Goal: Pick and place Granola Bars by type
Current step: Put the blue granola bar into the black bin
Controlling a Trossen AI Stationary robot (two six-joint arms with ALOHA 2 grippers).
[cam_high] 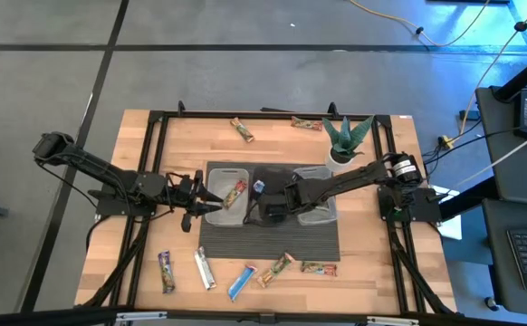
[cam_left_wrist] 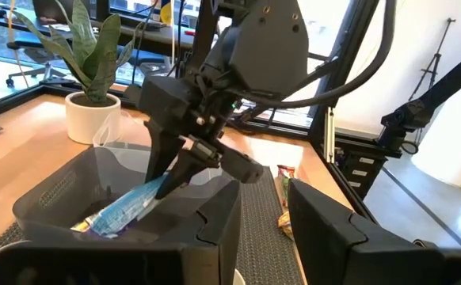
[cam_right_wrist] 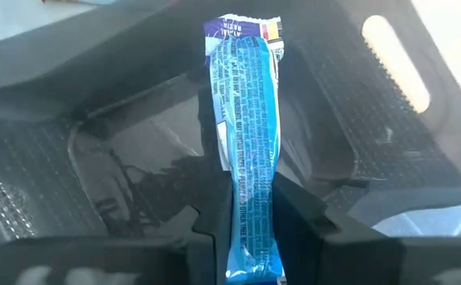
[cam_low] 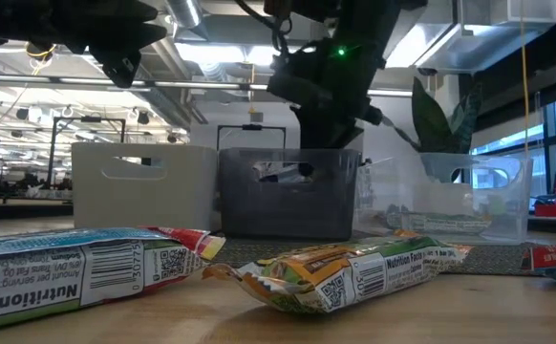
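Three bins stand side by side on a dark mat (cam_high: pixel 273 243): a left one (cam_high: pixel 227 167) with a tan bar (cam_high: pixel 236 192) lying in it, a dark middle one (cam_high: pixel 273 168) and a clear right one (cam_high: pixel 322 172). My right gripper (cam_left_wrist: pixel 171 178) hangs over the dark bin (cam_left_wrist: pixel 48 198), shut on a shiny blue Granola Bar (cam_left_wrist: pixel 127 207). My left gripper (cam_high: pixel 207 201) waits level beside the left bin's outer side, its fingers a little apart with nothing between them. More bars lie flat along the near edge (cam_high: pixel 242 282) and the far edge (cam_high: pixel 242 130). My right gripper pinches one end of the blue bar (cam_right_wrist: pixel 253 226) between its two fingers, which come slanting down from the table's right side and lie in line with the bar. The bar hangs tilted below them into the dark bin, its free end (cam_left_wrist: pixel 96 226) low inside; whether it touches the floor I cannot tell.
A potted plant (cam_high: pixel 347 138) stands at the far right behind the clear bin. Several wrapped bars lie near the front edge (cam_low: pixel 345 272), one of them tan and green (cam_high: pixel 275 269). Black frame rails (cam_high: pixel 155 172) run along both table sides.
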